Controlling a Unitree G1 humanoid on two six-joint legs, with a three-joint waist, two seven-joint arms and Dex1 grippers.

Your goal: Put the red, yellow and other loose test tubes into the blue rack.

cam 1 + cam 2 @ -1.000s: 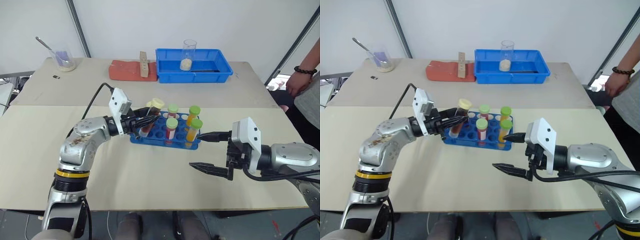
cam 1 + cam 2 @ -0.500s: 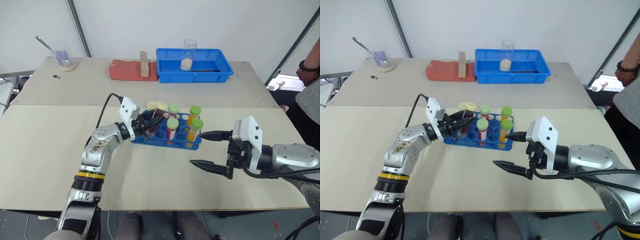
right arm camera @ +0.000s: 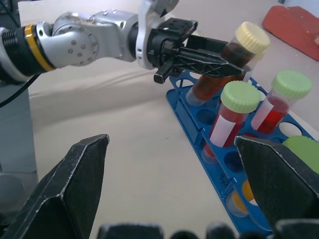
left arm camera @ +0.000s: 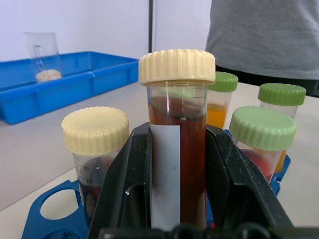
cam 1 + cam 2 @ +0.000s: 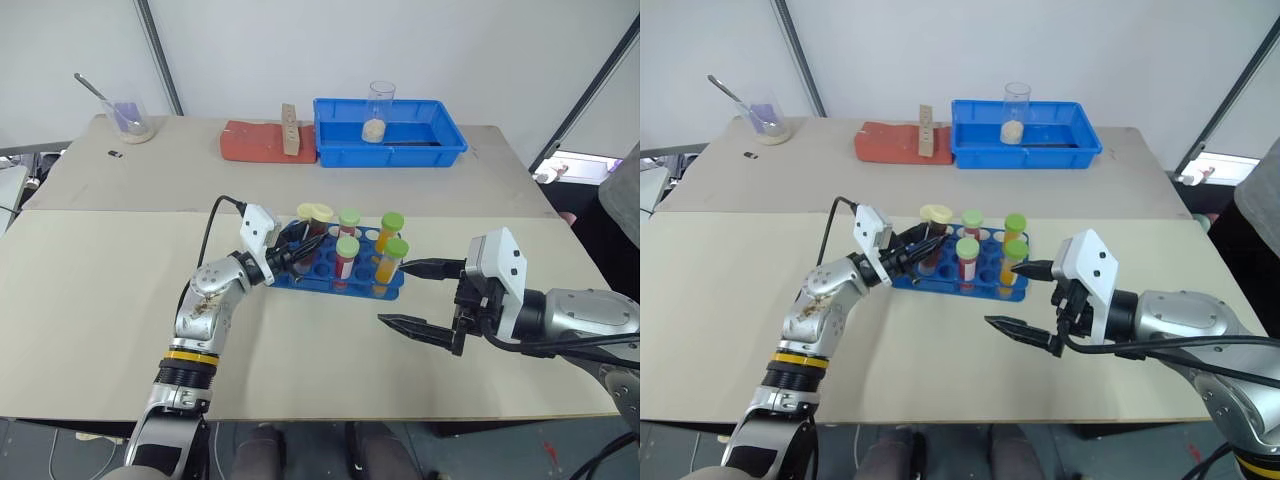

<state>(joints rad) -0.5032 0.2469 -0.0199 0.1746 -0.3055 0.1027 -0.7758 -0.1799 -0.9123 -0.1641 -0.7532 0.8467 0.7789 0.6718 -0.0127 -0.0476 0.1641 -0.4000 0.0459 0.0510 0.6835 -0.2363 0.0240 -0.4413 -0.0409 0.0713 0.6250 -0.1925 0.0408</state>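
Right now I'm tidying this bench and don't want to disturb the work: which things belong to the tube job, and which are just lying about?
Part of the job:
- blue rack
- cream-capped tube held by the left tool
- green-capped tubes standing in the rack

Lying about:
- blue tray with a glass beaker
- red block
- beaker with spoon

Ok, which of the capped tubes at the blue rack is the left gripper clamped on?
The cream-capped tube of brown liquid, clamped between the left gripper jaws; the other tubes stand free in the blue plastic rack.
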